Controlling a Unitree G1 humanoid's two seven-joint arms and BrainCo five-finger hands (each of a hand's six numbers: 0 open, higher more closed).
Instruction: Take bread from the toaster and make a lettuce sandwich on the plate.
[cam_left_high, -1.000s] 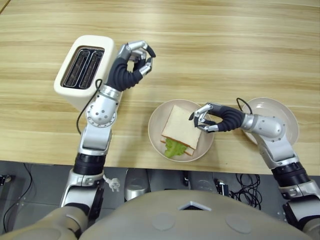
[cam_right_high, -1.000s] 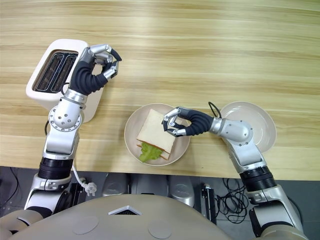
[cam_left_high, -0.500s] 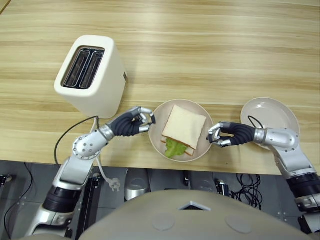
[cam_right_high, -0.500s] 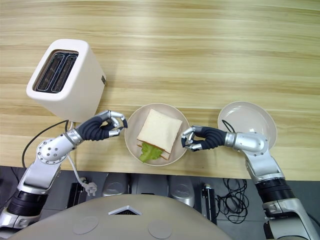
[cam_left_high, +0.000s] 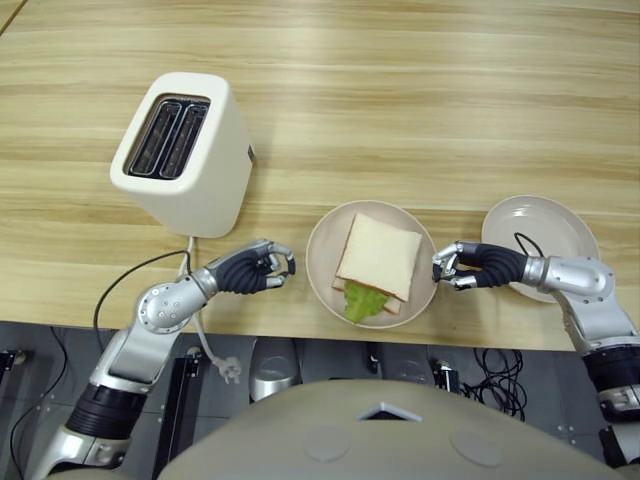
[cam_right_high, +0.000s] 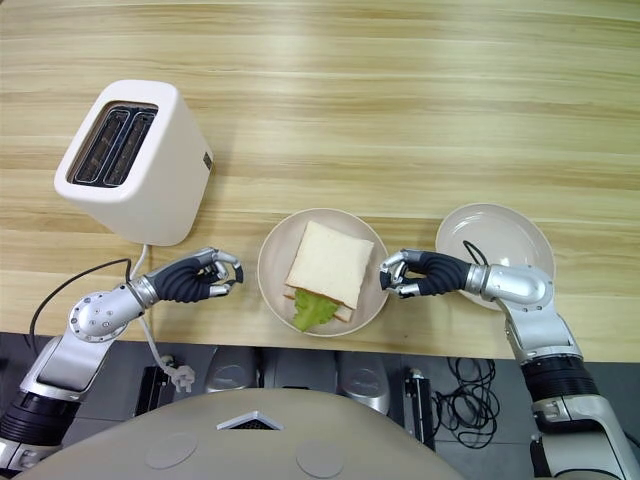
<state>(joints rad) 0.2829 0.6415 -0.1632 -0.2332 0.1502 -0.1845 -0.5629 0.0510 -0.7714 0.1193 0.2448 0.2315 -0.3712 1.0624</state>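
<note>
A beige plate (cam_left_high: 322, 252) near the table's front edge holds a sandwich (cam_left_high: 380, 256): a white bread slice on top, green lettuce (cam_left_high: 362, 301) sticking out at the front, another slice underneath. The white toaster (cam_left_high: 183, 150) stands at the back left, both slots looking dark and empty. My left hand (cam_left_high: 256, 270) hovers just left of the plate, fingers curled, holding nothing. On the plate's right side, my right hand (cam_left_high: 459, 265) has its fingers curled with nothing in them, close to the rim.
A second, empty beige plate (cam_left_high: 545, 225) lies at the right, partly under my right forearm. The toaster's white cord (cam_left_high: 135, 276) runs off the front edge. The wooden table stretches wide behind.
Both hands have drawn slightly outward from the sandwich plate. The plate has shifted a little to the right.
</note>
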